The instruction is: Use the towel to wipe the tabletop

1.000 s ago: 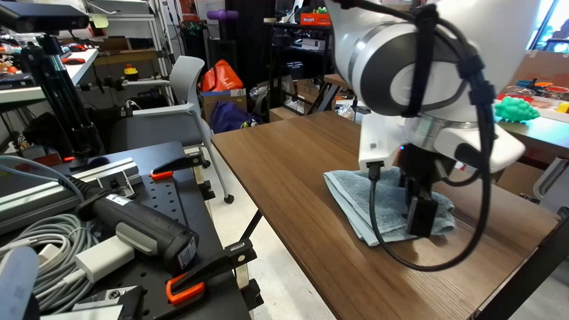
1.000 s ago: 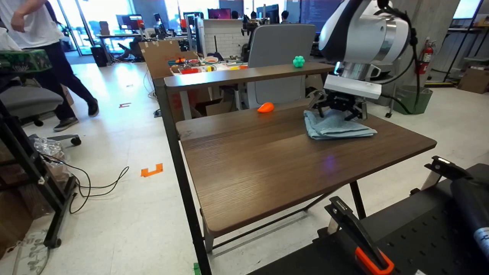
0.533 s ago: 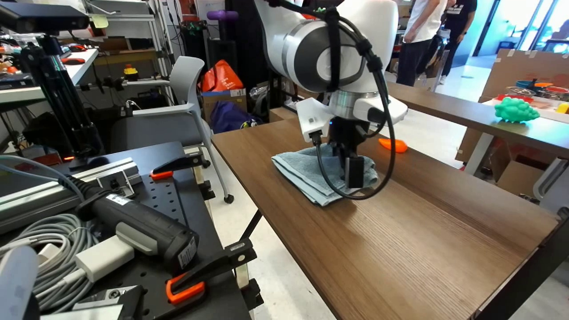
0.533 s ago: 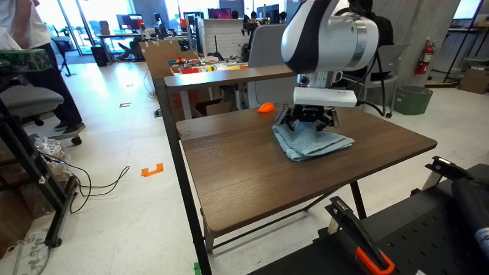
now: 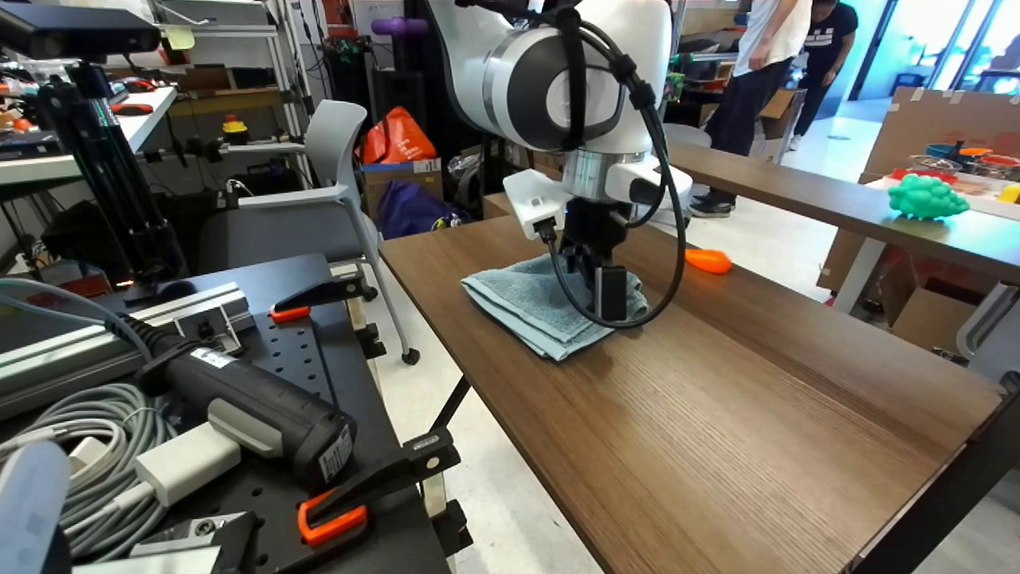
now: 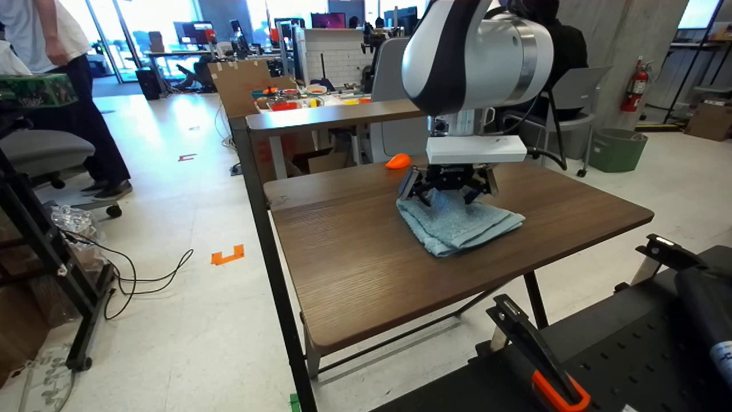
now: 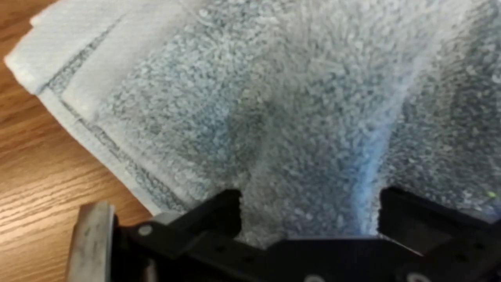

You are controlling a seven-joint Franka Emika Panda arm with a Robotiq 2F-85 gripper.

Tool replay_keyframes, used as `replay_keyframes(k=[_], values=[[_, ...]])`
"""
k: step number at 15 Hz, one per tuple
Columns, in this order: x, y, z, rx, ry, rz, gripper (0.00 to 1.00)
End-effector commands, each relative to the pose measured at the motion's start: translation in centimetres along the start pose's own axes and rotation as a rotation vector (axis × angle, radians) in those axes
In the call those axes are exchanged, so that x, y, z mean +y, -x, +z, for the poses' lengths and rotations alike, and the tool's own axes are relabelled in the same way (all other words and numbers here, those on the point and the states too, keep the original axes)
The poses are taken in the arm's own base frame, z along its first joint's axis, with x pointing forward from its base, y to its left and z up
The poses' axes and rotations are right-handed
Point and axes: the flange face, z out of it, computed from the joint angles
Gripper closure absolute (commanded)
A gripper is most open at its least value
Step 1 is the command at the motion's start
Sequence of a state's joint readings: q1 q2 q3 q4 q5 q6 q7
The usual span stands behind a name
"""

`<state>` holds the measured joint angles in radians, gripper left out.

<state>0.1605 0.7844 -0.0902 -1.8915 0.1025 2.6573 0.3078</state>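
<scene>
A folded light-blue towel lies on the brown wooden tabletop [image 5: 757,422] in both exterior views, with its layered edges fanned out: towel [image 5: 522,296], towel [image 6: 460,226]. My gripper [image 6: 448,198] points down onto the towel's back part, low over the table. In the wrist view a raised fold of the towel [image 7: 282,98] is bunched between the two black fingertips, and the gripper [image 7: 309,203] is wide open around it. Bare tabletop [image 7: 47,168] shows at the left there. The fingertips' lowest ends are hidden in the cloth.
An orange pear-shaped object [image 5: 708,261] lies at the table's edge behind the gripper. A raised shelf [image 6: 337,116] runs along that side, with a green bumpy toy [image 5: 927,197] on it. A black bench [image 5: 295,367] with clamps and cables stands beside the table. People stand in the background.
The gripper and towel have moved together across the tabletop, left and away in an exterior view, left and nearer in an exterior view. The motion is smaller in the last half second.
</scene>
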Motion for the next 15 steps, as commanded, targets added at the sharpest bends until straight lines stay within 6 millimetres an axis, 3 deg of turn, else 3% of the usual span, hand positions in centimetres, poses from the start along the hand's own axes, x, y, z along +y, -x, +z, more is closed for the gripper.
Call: replay_keyframes(k=[1, 5, 13, 15], values=[[0.6, -1.5, 0.5, 0.01, -0.003, 0.049, 0.0], [-1.8, -0.7, 1.8, 0.01, 0.012, 0.035, 0.0], [-11.7, 6.5, 3.3, -0.006, -0.029, -0.18, 0.0], [-13.8, 6.2, 3.0, 0.028, -0.049, -0.19, 0.0]])
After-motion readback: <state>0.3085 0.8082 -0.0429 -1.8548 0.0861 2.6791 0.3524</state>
